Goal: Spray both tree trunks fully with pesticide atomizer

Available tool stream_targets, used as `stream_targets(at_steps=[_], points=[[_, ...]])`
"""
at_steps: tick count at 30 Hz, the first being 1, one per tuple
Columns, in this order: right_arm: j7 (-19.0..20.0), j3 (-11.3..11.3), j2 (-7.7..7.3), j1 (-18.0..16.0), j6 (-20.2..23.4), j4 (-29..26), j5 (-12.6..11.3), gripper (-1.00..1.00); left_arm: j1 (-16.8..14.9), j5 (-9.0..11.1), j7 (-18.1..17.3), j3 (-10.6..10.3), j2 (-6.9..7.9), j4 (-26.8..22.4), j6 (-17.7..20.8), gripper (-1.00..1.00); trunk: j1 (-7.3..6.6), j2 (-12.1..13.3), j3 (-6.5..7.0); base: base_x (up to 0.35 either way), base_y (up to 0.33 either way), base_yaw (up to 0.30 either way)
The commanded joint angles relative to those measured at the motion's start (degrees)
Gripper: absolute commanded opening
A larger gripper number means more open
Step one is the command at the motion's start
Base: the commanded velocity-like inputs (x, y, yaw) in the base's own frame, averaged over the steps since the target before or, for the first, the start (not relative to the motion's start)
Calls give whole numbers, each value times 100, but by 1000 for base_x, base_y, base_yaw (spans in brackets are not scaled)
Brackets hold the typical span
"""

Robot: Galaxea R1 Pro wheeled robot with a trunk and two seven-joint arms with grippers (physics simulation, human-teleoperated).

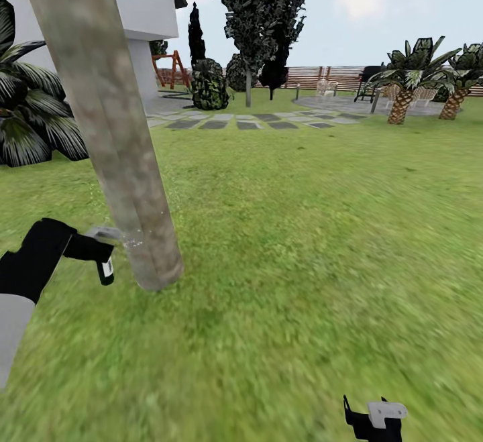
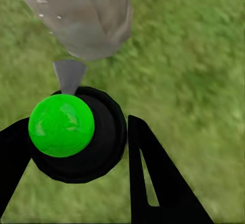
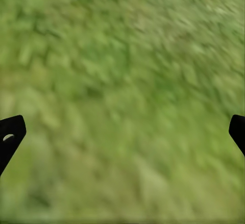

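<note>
We see one thick tree trunk (image 1: pixel 114 127) close to us and a few far trees (image 1: pixel 258 6) by the fence (image 1: pixel 315 78). There are two small palms (image 1: pixel 406 76) on the lawn (image 1: pixel 302 241). Our left pincer (image 2: pixel 76 142) pinches one atomizer (image 2: pixel 76 134) with a green top, its nozzle near the low part of the trunk (image 2: pixel 87 15), where we see small white specks. Our right pincer (image 3: pixel 122 132) is spread wide over the grass, holding nothing.
</note>
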Motion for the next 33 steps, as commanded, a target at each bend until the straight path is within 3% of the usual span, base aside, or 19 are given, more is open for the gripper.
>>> stream_targets(at_steps=[1,4,8,12,17,26,28,31,33], points=[[-31,-30,0,-4,-14,6,61,100,8,-15,-61,-11,102,-6,22,-100,-1,-2,-5,19,0,0],[-31,-30,0,-4,-14,6,61,100,-5,-9,-67,-8,246,-10,31,-100,-1,-2,-5,134,0,0],[-31,-30,0,-4,-14,6,61,100,-2,5,-71,-41,229,-56,52,-100,-1,-2,-5,240,0,0],[-31,-30,0,-4,-14,5,61,100,-9,-2,-71,-243,238,-98,69,-100,-1,-2,-5,192,0,0],[-31,-30,0,-4,-14,4,61,100,-107,-5,-73,-225,351,-108,87,-100,-1,-2,-5,14,0,0],[-31,-30,9,-4,-14,-2,61,100,-214,-11,-168,-237,368,-101,85,-100,-1,-2,-5,0,0,152],[-31,-30,9,-4,-14,-2,61,100,-179,-93,-156,-243,368,-74,69,-100,-1,-2,-5,0,0,22],[-31,-30,9,-4,-14,-1,61,100,-148,-429,-159,-216,368,-38,70,-100,-1,-2,-5,0,0,5],[-31,-30,9,-4,-14,0,61,100,-143,-488,-159,-155,368,-46,84,-100,-1,-2,-5,0,0,0]])
